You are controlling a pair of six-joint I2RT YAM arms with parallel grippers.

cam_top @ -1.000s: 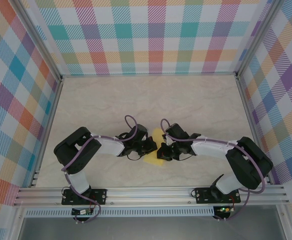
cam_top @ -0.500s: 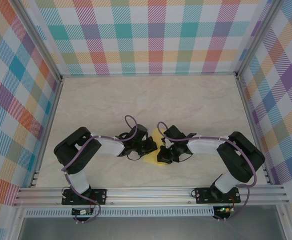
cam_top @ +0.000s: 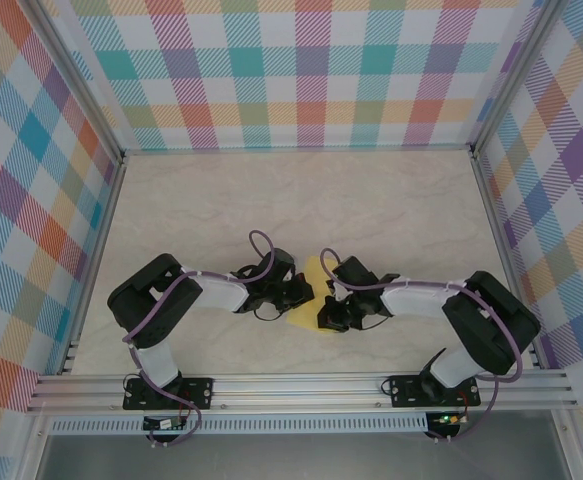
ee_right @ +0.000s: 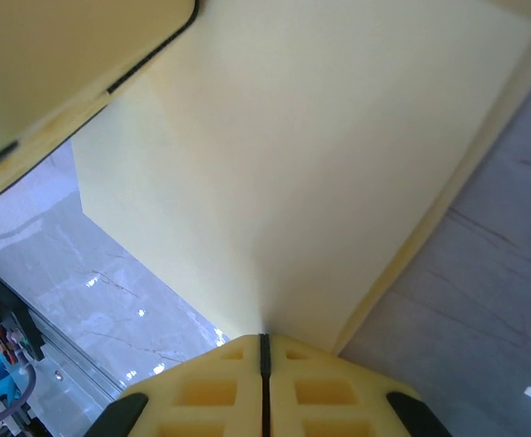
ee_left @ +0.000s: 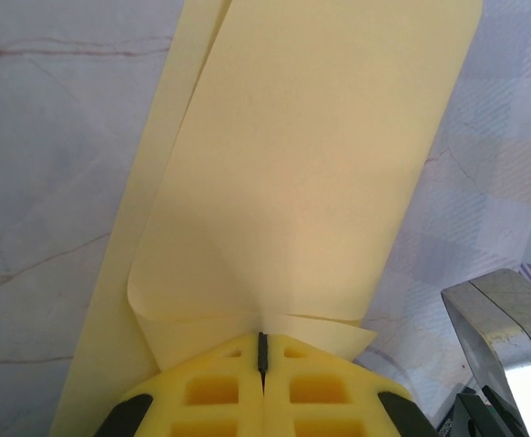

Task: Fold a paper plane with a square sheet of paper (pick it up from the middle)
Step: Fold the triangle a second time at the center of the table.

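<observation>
The square sheet of paper [cam_top: 312, 297] is bright yellow and sits partly folded on the table between both arms, near the front. My left gripper [cam_top: 307, 291] is shut on its left edge; in the left wrist view the paper [ee_left: 311, 173] curls up from the closed tips [ee_left: 263, 344]. My right gripper [cam_top: 323, 316] is shut on the paper's right side, and its wrist view has the sheet [ee_right: 311, 173] fanning out from the closed tips [ee_right: 264, 342]. The paper's middle shows between the gripper heads from above. No finished paper plane shape shows.
The cream marbled table [cam_top: 301, 200] stretches back to checked walls on three sides. An aluminium rail [cam_top: 301, 390] carrying both arm bases runs along the near edge. A metal corner of the other arm [ee_left: 506, 319] sits at the left wrist view's lower right.
The right gripper has shifted slightly towards the near edge along the paper's right side, and its arm has swung a little. The left arm has held still on the paper.
</observation>
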